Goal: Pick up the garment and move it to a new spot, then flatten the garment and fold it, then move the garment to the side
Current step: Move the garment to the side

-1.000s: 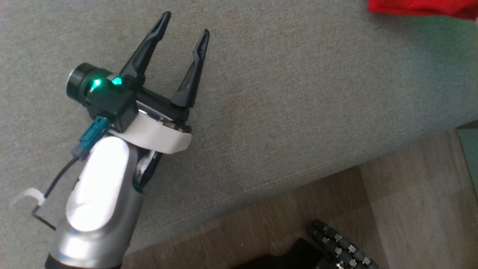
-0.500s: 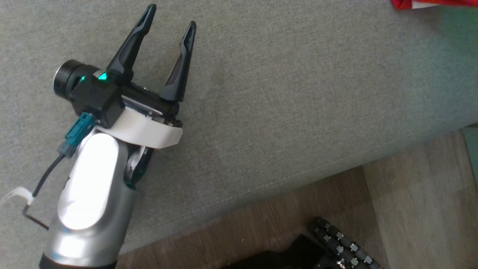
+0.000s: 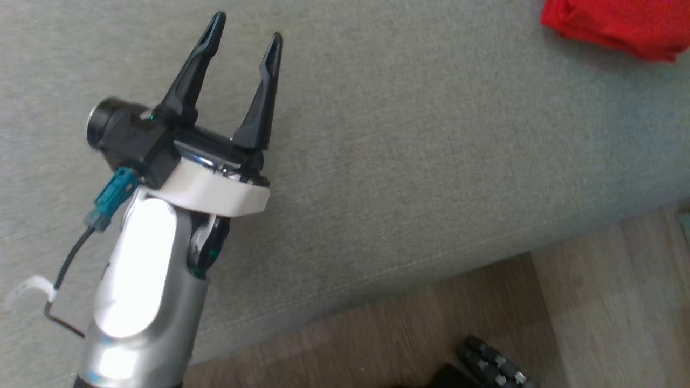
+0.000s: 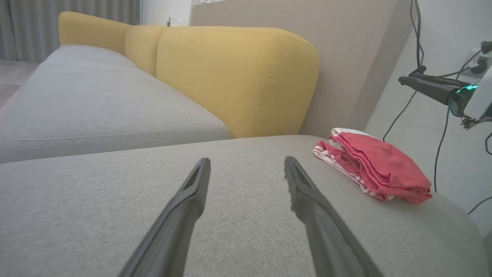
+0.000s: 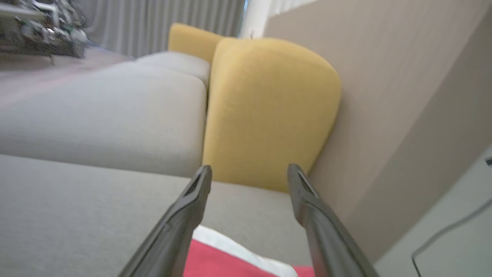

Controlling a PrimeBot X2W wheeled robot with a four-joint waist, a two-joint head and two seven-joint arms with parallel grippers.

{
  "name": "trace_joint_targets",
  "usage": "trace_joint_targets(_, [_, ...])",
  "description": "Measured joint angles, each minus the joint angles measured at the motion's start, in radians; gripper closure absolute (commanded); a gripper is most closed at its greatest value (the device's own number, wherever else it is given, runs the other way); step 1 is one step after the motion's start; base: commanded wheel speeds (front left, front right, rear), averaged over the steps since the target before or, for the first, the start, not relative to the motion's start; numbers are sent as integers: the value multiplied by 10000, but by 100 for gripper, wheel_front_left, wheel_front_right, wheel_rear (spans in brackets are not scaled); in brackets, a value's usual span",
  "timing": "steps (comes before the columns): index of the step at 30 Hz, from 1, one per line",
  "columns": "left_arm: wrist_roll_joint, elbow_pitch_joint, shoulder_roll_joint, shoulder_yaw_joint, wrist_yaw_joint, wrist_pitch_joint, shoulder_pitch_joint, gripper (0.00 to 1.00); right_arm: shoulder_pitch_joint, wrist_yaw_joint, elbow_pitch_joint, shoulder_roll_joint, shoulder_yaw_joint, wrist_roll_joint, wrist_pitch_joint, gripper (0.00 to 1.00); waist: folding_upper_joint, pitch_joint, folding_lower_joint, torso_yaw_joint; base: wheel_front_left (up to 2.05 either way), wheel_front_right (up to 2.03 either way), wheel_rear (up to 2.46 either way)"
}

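We find the garment (image 3: 614, 27) folded at the far right corner of the sofa seat (image 3: 431, 161), left pincer (image 3: 247, 27) and right pincer (image 5: 250, 169) spread empty; we judge all steps done.

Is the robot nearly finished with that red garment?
Nearly, it seems. Done: the red garment lies folded at one end of the sofa cushion. In hand: nothing; the right gripper is open over it, the left gripper open over bare cushion. Left: probably only pulling the arms away.
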Motion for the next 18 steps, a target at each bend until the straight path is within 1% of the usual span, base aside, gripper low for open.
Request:
trace_joint_targets(5, [-207,-61,-251,395,-29,0,593,0,430,0,-1060,522,4,-69,-25,0,0,-673,0,385,0,0,0])
trace_joint_targets(10, [-462,-163,-313,782,-6,0,1184,0,1778,0,-2082,1223,-6,-629,-25,0,0,-1386,0,887,0,0,0])
trace_joint_targets(14, [-871,-222,-328,771,245,0,1820,0,3030,0,-2759,1866,-69,-1118,-25,0,1,-1949,-1,1275,0,0,0])
trace_joint_targets(16, [-968,-244,-332,761,410,0,2098,0,3659,0,-3104,2182,-272,-1221,-23,0,0,-2196,-1,1474,0,0,0])
trace_joint_targets(18, [-1051,-268,-332,694,460,0,2332,0,4317,0,-3505,2454,-453,-1427,-23,0,1,-2421,-1,1667,0,0,0])
